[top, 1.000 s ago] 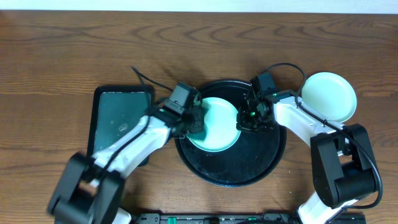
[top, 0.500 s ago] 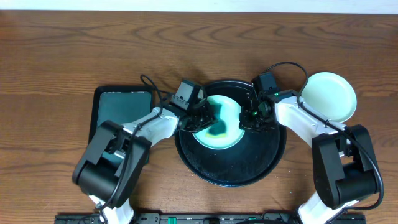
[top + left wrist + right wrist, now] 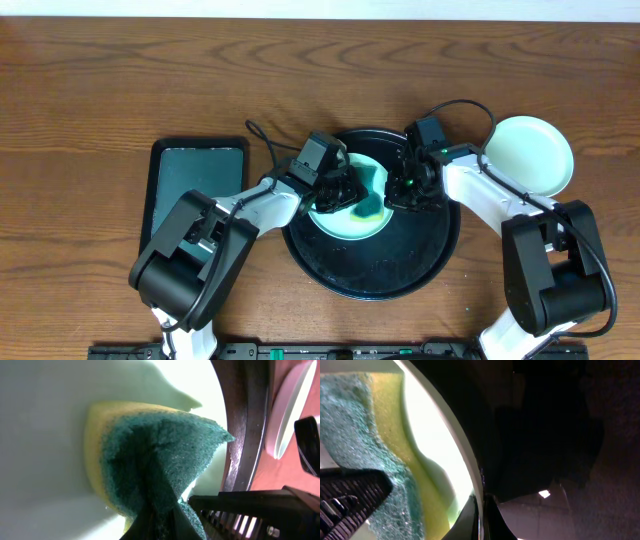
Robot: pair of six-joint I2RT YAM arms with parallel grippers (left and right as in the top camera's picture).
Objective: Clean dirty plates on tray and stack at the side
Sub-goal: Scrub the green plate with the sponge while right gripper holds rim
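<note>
A pale mint plate [image 3: 335, 215] lies on the round black tray [image 3: 400, 270]. My left gripper [image 3: 345, 190] is shut on a green-and-yellow sponge [image 3: 369, 205] and presses it onto the right part of the plate. In the left wrist view the sponge [image 3: 155, 450] spreads over the plate [image 3: 45, 435], pinched in the left gripper [image 3: 162, 517]. My right gripper [image 3: 400, 190] is shut on the plate's right rim. In the right wrist view the right gripper [image 3: 481, 512] clamps that rim [image 3: 447, 440], with the sponge [image 3: 375, 440] just beyond. Another pale plate [image 3: 528, 155] rests on the table to the right of the tray.
A smaller rectangular dark-green tray [image 3: 197, 190] lies left of the black tray. Both arms meet over the upper half of the black tray, whose front half [image 3: 375, 275] holds no plate. Wood table extends behind.
My left gripper has carried the sponge from the plate's left edge across to its right part. The right gripper has held its grip on the rim without moving.
</note>
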